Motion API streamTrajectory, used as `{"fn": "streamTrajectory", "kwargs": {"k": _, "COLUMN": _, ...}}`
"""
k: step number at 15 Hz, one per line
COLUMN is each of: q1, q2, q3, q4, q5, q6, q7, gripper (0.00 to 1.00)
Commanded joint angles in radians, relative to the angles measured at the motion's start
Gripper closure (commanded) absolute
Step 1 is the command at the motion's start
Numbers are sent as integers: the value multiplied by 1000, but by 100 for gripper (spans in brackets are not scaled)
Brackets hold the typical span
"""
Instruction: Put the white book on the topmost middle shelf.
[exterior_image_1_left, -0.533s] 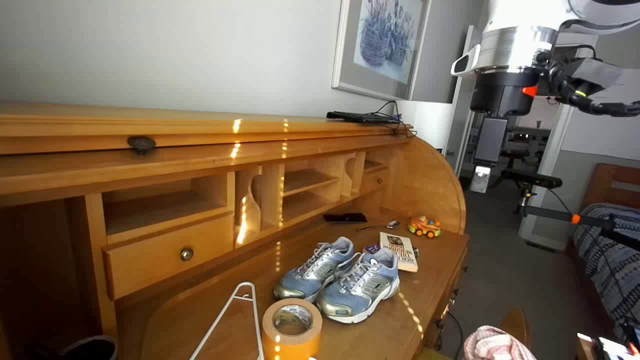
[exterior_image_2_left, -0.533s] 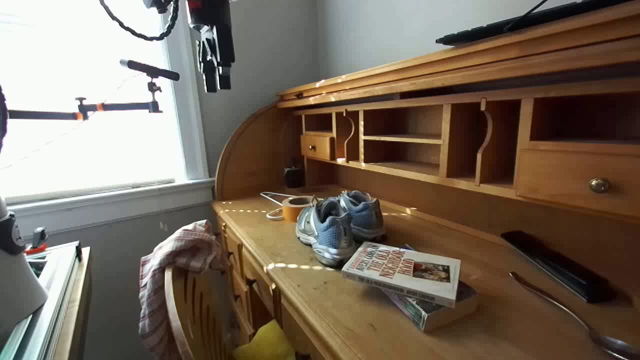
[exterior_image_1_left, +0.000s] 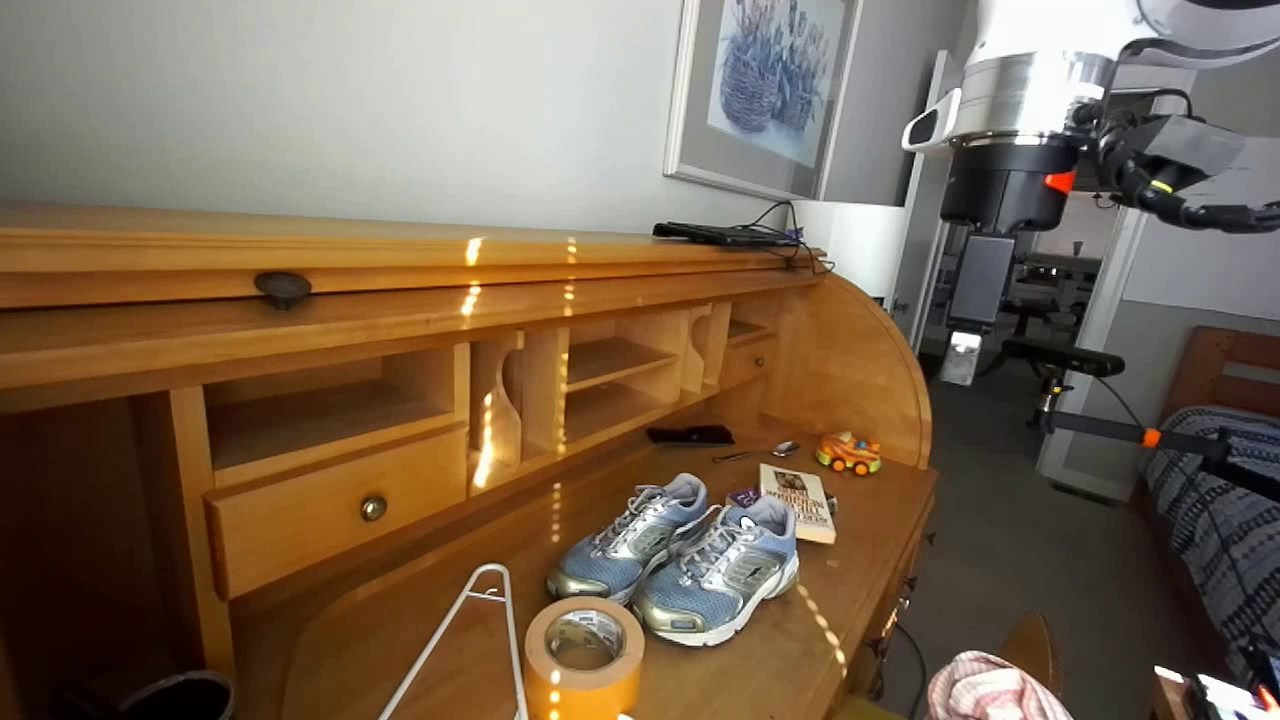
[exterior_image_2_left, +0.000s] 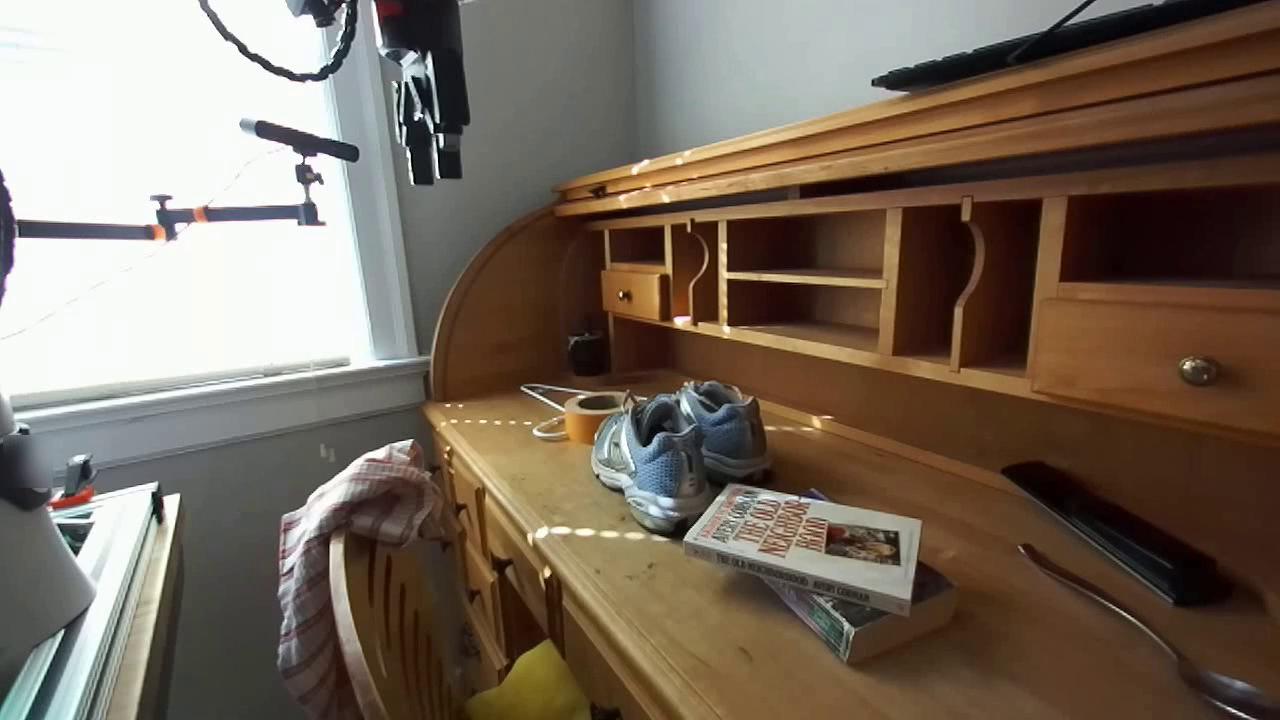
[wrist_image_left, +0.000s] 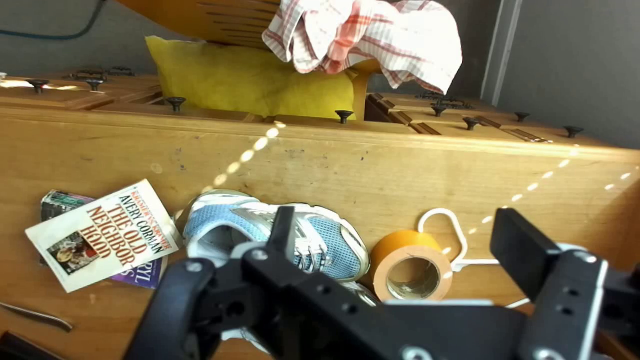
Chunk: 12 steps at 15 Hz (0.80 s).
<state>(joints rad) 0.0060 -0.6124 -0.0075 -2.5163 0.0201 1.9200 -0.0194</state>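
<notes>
The hand (wrist_image_left: 395, 230) hangs spread and empty; below it, to one side, the white paperback (wrist_image_left: 104, 235) lies across a purple book (wrist_image_left: 142, 273) that props it up, probably easing a grip.

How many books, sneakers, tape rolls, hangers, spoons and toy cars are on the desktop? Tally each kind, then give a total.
Books: 2 (white book, lower book)
Sneakers: 2
Tape roll: 1
Hanger: 1
Spoon: 1
Toy car: 1
Total: 8
</notes>
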Motion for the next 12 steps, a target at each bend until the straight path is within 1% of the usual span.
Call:
{"fn": "streamTrajectory", "kwargs": {"k": 1, "q1": 0, "q2": 0, "q3": 0, "q4": 2, "q5": 0, "q6": -2, "q7": 0, "gripper": 0}}
{"fn": "streamTrajectory", "kwargs": {"k": 8, "q1": 0, "q2": 0, "q3": 0, "q4": 2, "q5": 0, "q6": -2, "q7": 0, "gripper": 0}}
{"fn": "streamTrajectory", "kwargs": {"k": 12, "q1": -61, "q2": 9, "q3": -16, "q4": 10, "q5": -33, "q6": 34, "q7": 50, "gripper": 0}}
